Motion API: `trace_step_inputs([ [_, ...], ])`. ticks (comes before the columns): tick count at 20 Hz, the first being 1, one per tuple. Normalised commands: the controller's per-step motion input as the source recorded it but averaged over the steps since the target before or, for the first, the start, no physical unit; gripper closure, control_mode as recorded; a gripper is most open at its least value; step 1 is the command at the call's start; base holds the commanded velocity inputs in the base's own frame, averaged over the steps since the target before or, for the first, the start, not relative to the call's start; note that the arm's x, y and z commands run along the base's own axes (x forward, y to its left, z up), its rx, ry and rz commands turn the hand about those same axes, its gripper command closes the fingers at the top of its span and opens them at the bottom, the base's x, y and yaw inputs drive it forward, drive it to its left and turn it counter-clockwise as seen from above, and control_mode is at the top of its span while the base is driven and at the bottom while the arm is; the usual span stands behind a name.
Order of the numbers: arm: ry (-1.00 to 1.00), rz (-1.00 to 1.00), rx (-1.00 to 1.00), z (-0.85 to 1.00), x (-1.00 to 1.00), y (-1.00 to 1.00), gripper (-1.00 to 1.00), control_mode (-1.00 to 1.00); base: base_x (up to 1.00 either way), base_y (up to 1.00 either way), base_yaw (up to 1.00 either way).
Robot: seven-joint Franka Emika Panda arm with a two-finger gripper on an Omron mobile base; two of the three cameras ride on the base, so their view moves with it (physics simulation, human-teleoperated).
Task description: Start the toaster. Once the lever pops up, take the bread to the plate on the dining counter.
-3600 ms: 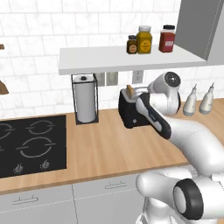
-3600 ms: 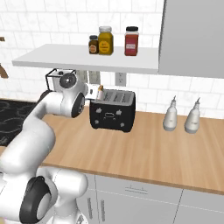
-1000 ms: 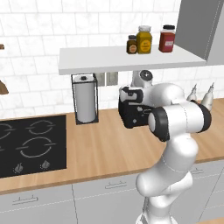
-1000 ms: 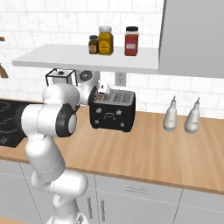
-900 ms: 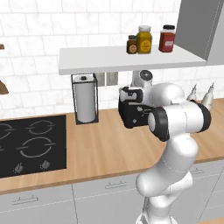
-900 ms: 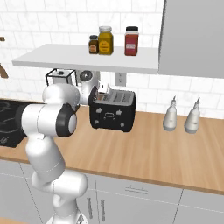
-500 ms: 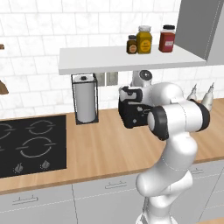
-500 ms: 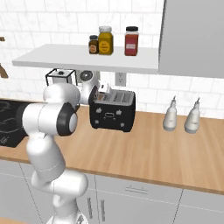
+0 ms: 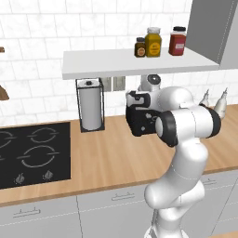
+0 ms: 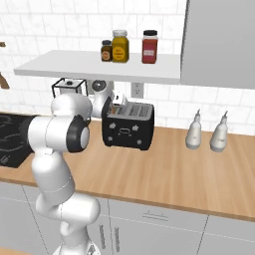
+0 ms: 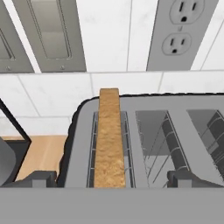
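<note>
Jaws wide above toaster (image 11: 144,131), bread (image 11: 108,140) upright in its leftmost slot

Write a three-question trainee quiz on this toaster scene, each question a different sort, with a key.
1. True or false: the bread stands in a slot of the toaster.
2. What stands beside the stove, left of the toaster: A coffee machine, B paper-towel roll, C kettle?
3. How many jars are on the shelf?

Key: 1 true; 2 B; 3 three.
</note>
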Motion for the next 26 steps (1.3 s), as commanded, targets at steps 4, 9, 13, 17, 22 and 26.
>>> trace_step_inputs([
  [4, 0.00, 0.00, 0.00, 0.00, 0.04, 0.00, -1.00, -1.00, 0.00, 0.00, 0.00],
  [9, 0.00, 0.00, 0.00, 0.00, 0.06, 0.00, 1.00, -1.00, 0.00, 0.00, 0.00],
  [13, 0.00, 0.00, 0.00, 0.00, 0.01, 0.00, 1.00, -1.00, 0.00, 0.00, 0.00],
  [17, 0.00, 0.00, 0.00, 0.00, 0.00, 0.00, 1.00, -1.00, 0.00, 0.00, 0.00],
  [22, -0.02, 0.00, 0.00, 0.00, 0.00, 0.00, 1.00, -1.00, 0.00, 0.00, 0.00],
  [26, -0.04, 0.00, 0.00, 0.03, 0.00, -0.05, 1.00, -1.00, 0.00, 0.00, 0.00],
])
